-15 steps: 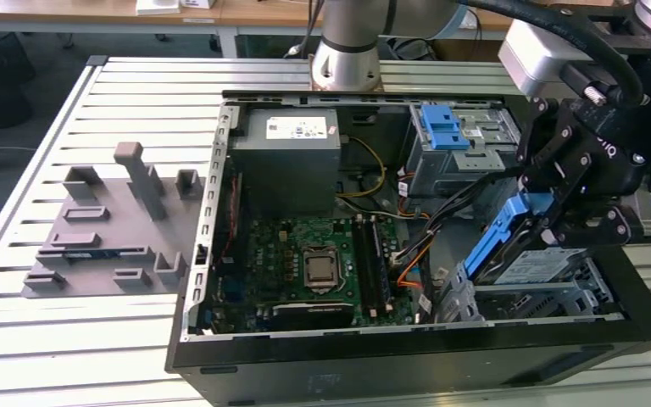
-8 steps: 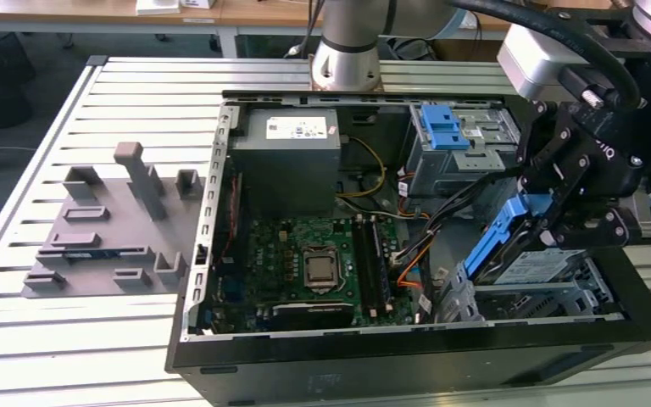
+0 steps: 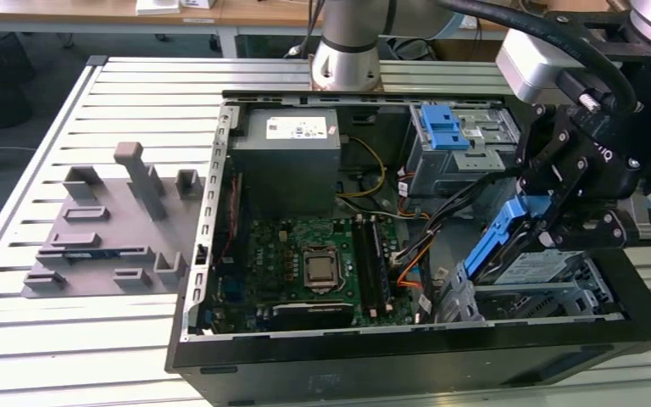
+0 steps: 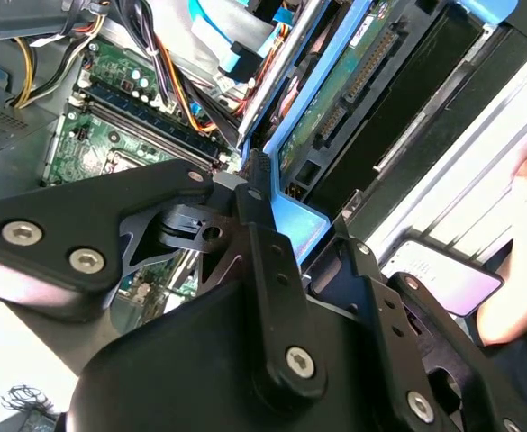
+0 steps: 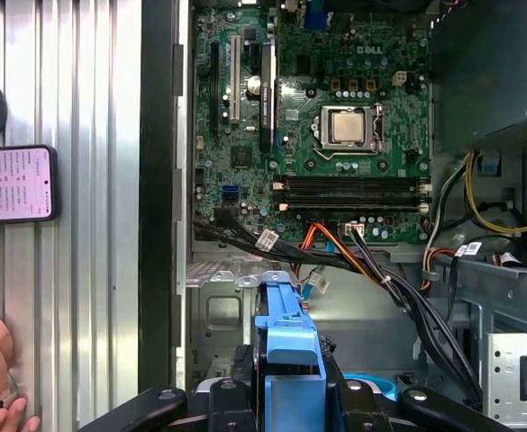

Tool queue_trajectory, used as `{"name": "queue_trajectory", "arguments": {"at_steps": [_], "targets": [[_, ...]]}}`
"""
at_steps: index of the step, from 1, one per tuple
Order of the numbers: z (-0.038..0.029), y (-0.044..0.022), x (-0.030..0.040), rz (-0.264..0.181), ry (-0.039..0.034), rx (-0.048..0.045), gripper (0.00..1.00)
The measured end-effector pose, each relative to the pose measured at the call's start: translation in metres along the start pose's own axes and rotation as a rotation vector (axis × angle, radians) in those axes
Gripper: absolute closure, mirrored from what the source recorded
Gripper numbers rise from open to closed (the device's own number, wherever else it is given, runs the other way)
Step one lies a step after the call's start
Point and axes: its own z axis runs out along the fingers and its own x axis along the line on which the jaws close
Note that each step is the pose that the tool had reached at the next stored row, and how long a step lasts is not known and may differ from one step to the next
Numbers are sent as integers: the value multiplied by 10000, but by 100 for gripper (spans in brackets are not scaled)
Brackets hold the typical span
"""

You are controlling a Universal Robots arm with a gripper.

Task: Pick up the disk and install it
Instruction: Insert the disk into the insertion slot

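The slatted metal desk [image 3: 43, 339] carried an open computer case [image 3: 416, 360]. On the near side at the exterior view's right, the pincer [image 3: 558, 229] gripped the disk [image 3: 495, 246]. It was held tilted just above the metal bay [image 3: 552, 294], I judge to line it up with the opening.

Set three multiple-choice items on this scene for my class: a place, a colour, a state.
1. The grey fixture lies: A) on the table, at the exterior view's left of the case B) inside the case C) under the table
2. The disk has carrier rails coloured: A) red B) blue C) green
3. The gripper is: A) open B) shut on the fixture C) shut on the disk
Answers: A, it rests beside the case; B, blue shows in both wrist views; C, the disk hangs tilted in its grip.
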Motion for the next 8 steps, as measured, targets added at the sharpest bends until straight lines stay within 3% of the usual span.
{"name": "queue_trajectory", "arguments": {"at_steps": [8], "targets": [[27,-1,1,0,0,0,64]]}}
